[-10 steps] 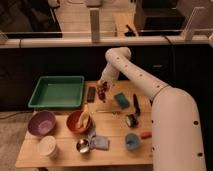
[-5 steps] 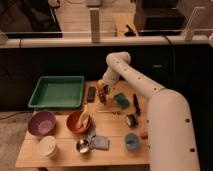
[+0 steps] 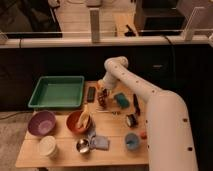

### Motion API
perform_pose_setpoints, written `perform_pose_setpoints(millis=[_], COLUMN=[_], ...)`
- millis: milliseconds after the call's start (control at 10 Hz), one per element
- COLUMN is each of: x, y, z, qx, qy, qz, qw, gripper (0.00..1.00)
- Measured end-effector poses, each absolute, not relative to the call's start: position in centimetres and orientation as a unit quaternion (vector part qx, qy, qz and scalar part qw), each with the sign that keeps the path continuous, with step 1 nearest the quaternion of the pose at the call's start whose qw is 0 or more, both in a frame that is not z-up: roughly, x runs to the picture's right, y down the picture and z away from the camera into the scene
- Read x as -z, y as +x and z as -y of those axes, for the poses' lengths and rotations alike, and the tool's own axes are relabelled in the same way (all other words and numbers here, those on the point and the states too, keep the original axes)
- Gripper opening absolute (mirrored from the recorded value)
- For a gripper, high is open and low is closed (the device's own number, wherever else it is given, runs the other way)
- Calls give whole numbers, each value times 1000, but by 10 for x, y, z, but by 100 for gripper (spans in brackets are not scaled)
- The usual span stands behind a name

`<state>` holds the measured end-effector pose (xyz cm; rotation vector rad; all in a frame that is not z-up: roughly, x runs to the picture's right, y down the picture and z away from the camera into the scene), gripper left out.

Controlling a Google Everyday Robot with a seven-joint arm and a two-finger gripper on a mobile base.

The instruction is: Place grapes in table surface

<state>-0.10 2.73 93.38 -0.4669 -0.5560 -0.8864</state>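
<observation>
Gripper (image 3: pixel 103 92) hangs low over the table surface (image 3: pixel 114 131), with the grapes (image 3: pixel 102 101) directly beneath it, at or just above the wood. Whether it grips them cannot be told. Placement looks nearly done; pulling away is probably left.

The claw (image 3: pixel 103 92), low above the back part of the light tan wooden bench (image 3: pixel 65 155), partly hides the small dark red-purple bunch of grapes (image 3: pixel 102 102); the white arm (image 3: pixel 165 125) runs off the bottom edge.
</observation>
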Motion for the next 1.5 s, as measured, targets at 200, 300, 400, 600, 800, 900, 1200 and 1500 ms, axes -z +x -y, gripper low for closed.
perform_pose_setpoints(millis=[200, 300, 400, 600, 800, 900, 1200, 1500], x=[-936, -939, -941, -945, -946, -947, -943, -939], y=[-5, -5, -4, -3, -1, 0, 0, -3], z=[-32, -35, -36, -38, -39, -38, -34, -31], qx=[423, 423, 422, 420, 419, 419, 422, 428], qy=[-224, -227, -230, -233, -237, -238, -235, -233], qz=[263, 262, 260, 257, 255, 253, 245, 236], qw=[838, 838, 838, 838, 838, 839, 841, 841], gripper=[61, 72, 79, 80, 80, 80, 80, 80])
